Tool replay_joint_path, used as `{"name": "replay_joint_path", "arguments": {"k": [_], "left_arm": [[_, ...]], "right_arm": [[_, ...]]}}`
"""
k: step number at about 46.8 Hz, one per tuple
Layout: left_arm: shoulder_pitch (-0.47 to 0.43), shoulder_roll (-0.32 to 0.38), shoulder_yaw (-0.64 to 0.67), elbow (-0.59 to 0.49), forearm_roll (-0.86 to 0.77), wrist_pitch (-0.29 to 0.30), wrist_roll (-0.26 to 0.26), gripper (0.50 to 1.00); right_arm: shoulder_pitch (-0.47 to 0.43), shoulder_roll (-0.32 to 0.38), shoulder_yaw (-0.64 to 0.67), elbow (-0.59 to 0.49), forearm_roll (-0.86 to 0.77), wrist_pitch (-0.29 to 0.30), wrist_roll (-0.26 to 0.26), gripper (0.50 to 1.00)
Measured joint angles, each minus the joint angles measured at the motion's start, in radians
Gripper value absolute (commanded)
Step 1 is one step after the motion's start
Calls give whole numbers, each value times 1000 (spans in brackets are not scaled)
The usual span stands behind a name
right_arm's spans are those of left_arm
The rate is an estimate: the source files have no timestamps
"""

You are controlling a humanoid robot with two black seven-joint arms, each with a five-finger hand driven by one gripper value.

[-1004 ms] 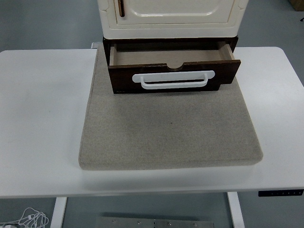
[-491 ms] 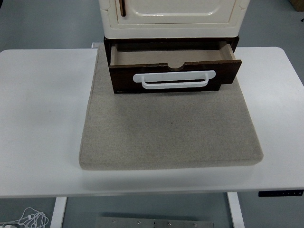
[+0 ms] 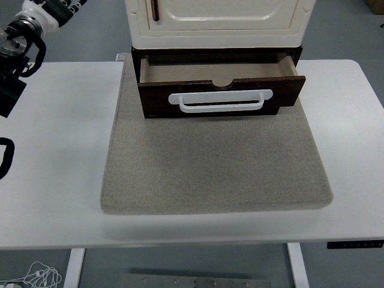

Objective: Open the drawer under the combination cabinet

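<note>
A cream cabinet (image 3: 217, 24) stands at the back of a grey felt mat (image 3: 213, 162). Beneath it the dark brown drawer (image 3: 221, 90) is pulled out toward me, its bare inside showing, slightly skewed with the left corner further forward. A white bar handle (image 3: 220, 101) runs across the drawer front. My left arm (image 3: 18, 54) comes in at the upper left corner, and its hand (image 3: 51, 11) is raised near the picture's top edge, well left of the cabinet and touching nothing. Part of the hand is cut off by the frame. The right arm is out of sight.
The white table (image 3: 54, 150) extends on both sides of the mat. A small control panel (image 3: 354, 244) sits at the table's front right edge. Cables (image 3: 39, 277) lie on the floor below at the left.
My left arm has come into view at the upper left; it was absent in both earlier frames. The drawer and cabinet look the same.
</note>
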Motion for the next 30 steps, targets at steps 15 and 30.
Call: {"name": "replay_joint_path", "arguments": {"k": [15,30], "left_arm": [[56,-44,-12,8,-76,1,-8,1000],[79,-53,-13,-2,-137,-66,-16,1000]], "right_arm": [[-1,0,1,0,0,0,1,926],[-7,0,1,0,0,0,-1,926]]}}
